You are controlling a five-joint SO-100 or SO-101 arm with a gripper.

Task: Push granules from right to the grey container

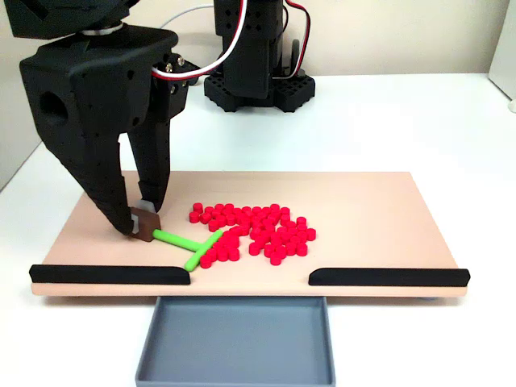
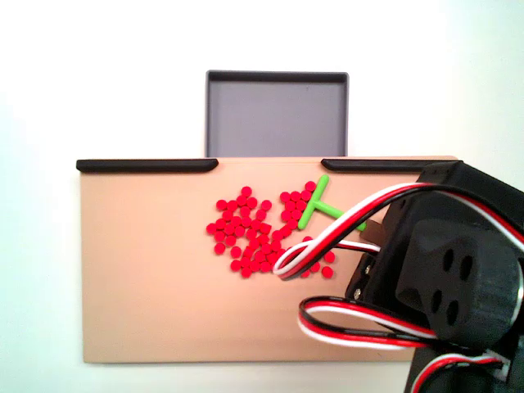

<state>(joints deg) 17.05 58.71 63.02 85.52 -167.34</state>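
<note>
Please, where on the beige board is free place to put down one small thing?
The beige flat board is bare between the tiny red plastic granules and its right edge in this fixed view. Crowded: the middle and left, with granules, green T-shaped stick and black pincer.

Bright red granules (image 1: 256,232), slate-grey container (image 1: 235,339) (green stick (image 1: 189,243), beige board (image 1: 379,218))

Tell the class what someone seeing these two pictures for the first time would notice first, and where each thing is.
The bright red granules stand out most, heaped mid-board on the beige board. A green T-stick lies against the heap's left edge in the fixed view from the front, its stem end at the tips of the black gripper. The empty grey container sits just off the board's edge, below the gap between two black strips.
</note>
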